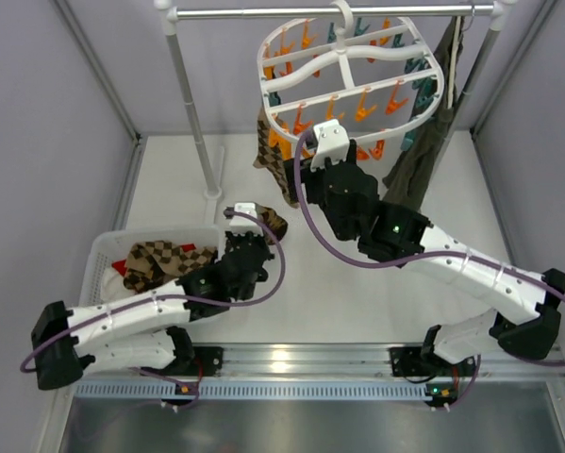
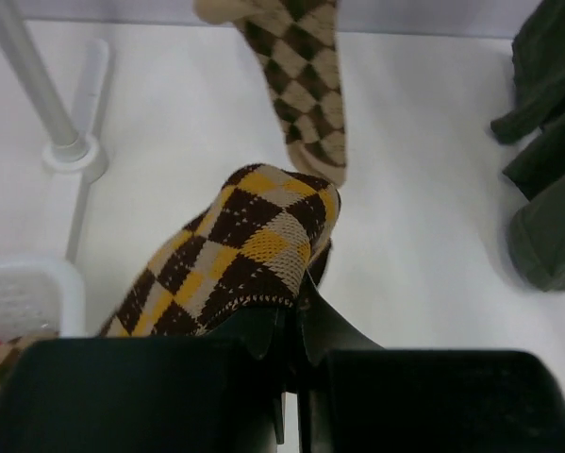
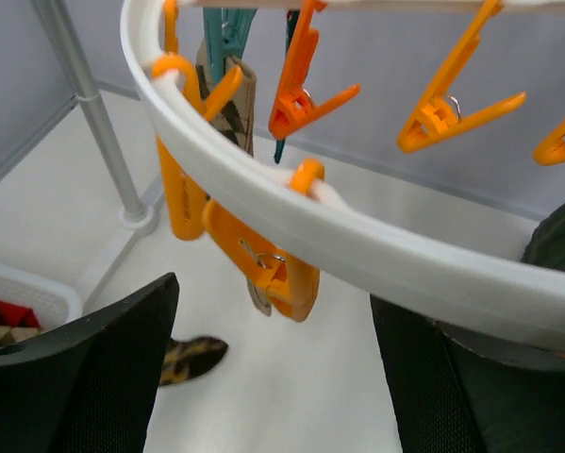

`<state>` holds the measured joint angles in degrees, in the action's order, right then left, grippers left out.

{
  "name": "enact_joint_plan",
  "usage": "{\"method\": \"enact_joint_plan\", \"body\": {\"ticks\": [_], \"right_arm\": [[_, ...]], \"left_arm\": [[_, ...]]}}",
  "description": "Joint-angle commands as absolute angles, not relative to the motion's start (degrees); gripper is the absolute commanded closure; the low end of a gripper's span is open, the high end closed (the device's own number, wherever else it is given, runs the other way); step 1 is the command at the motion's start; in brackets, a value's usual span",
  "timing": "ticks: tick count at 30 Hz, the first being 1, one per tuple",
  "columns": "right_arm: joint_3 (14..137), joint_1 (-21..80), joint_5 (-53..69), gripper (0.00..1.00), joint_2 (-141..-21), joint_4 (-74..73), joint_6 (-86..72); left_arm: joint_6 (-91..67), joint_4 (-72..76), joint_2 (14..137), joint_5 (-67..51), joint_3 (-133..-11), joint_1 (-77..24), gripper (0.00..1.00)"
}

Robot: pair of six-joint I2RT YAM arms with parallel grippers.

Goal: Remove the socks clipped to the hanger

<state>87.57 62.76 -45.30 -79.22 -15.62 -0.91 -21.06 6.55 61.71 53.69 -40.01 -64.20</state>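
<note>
The white oval hanger (image 1: 348,80) hangs from the rail, with orange and teal clips. One brown-and-tan argyle sock (image 1: 273,156) is still clipped at its left side; it also shows in the left wrist view (image 2: 306,85) and the right wrist view (image 3: 230,94). My left gripper (image 1: 254,231) is shut on another argyle sock (image 2: 244,250), held low over the table beside the basket. My right gripper (image 1: 324,156) is open just under the hanger's near rim (image 3: 357,236), and an empty orange clip (image 3: 273,269) hangs between its fingers (image 3: 84,377).
A white basket (image 1: 108,250) at the left holds more argyle socks (image 1: 164,260). A large olive-green garment (image 1: 423,151) hangs at the right of the hanger. The rack's left pole (image 1: 192,113) stands on a foot (image 2: 70,151) on the table.
</note>
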Motion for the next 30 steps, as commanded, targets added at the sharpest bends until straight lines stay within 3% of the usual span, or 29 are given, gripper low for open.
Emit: {"method": "enact_joint_plan", "body": {"ticks": [1, 6, 18, 26, 30], "right_arm": [[84.82, 62.05, -39.38, 0.20, -75.06, -13.71, -4.12], [78.68, 62.14, -33.59, 0.00, -68.93, -14.06, -6.15], [59.17, 62.05, -28.65, 0.01, -50.99, -11.78, -9.67], [57.66, 62.14, -28.92, 0.01, -48.16, -10.90, -8.97], [62.02, 60.83, -29.09, 0.01, -52.89, -12.20, -6.15]], "left_arm": [[-29.09, -9.38, 54.77, 56.95, -42.62, -62.67, 1.00], [-30.94, -23.08, 46.60, 57.66, -47.80, -58.64, 1.00], [-35.77, -47.02, 38.77, 56.00, -58.62, -39.48, 1.00], [-40.51, -49.13, 32.00, 52.47, -50.46, -35.33, 1.00], [-40.78, -49.13, 35.76, 51.77, -51.58, -35.24, 1.00]]}}
